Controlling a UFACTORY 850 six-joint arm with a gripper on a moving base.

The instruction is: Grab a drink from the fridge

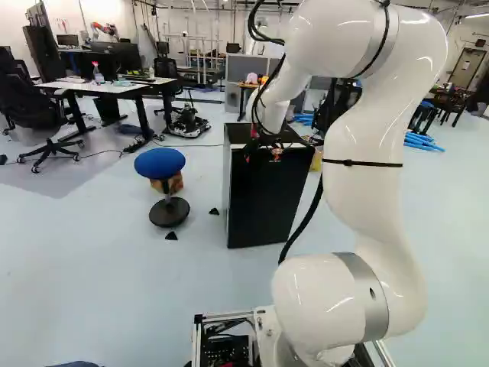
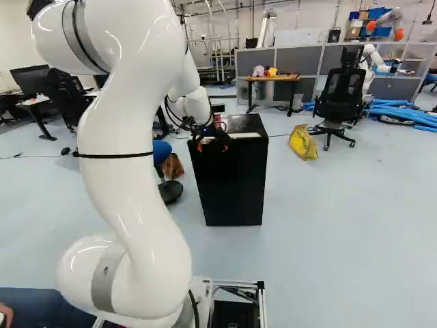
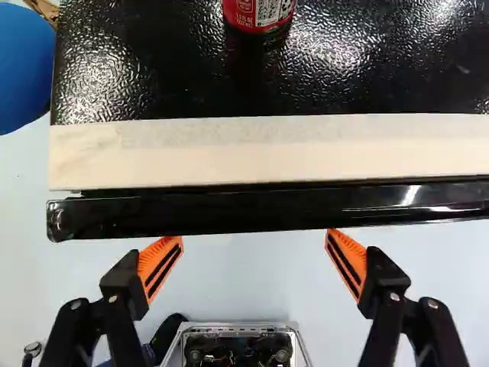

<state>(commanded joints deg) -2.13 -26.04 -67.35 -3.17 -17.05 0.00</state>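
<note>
Gripper (image 3: 252, 237) wide open, nothing held, by the front top edge (image 3: 267, 210) of the black mini fridge (image 2: 229, 178), red can (image 3: 258, 12) on its top; height hard to judge, so misjudged descent could jam fingertips on that edge or miss the door.

You have fridge top (image 3: 168, 84) pebbled, glossy; front strip (image 3: 267, 153) matt, wood-like; door edge (image 3: 267, 210) smooth, glossy; red can (image 3: 258, 11) shiny; your arm (image 2: 130, 191) smooth, glossy; stool seat (image 1: 160, 163) matt.
</note>
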